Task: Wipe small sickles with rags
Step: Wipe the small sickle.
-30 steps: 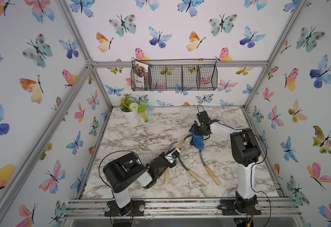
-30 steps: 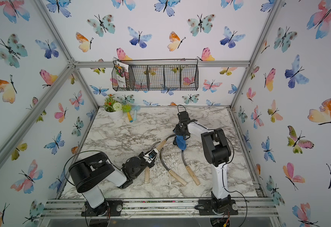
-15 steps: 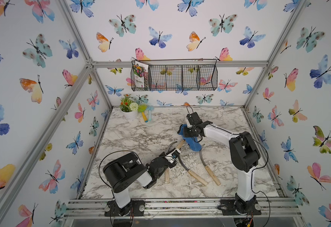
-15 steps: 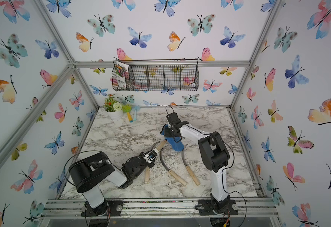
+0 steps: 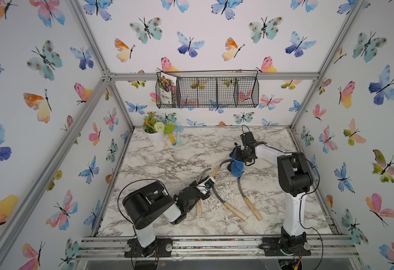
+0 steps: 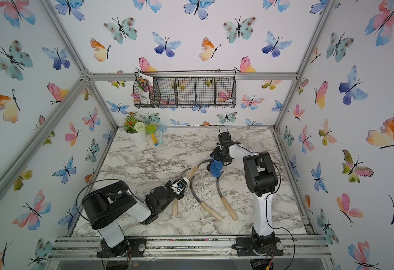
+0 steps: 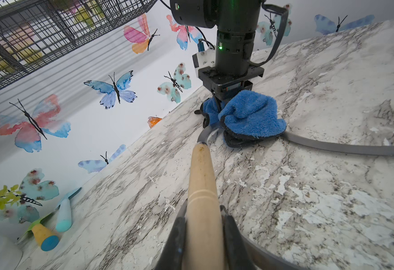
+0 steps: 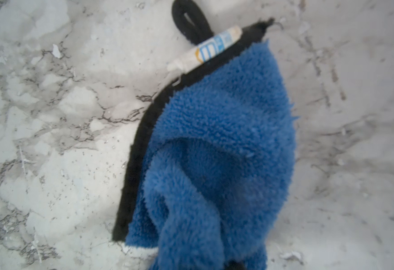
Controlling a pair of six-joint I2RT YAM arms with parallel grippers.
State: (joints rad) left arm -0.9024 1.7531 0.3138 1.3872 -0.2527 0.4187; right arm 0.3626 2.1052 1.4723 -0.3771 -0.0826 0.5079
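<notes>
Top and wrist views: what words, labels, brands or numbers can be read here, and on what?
Flower packet in the wire basket: printed characters below the photo, too small to read.
White tag on the blue rag: a blue mark, too blurred to read.
No other text is legible.

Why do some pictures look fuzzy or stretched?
Right wrist view: the fluffy blue terry cloth looks soft, unfocused. Left wrist view: the pale wooden sickle handle blurs nearest the camera. In a top view, the grey metal frame bars splay outward.
</notes>
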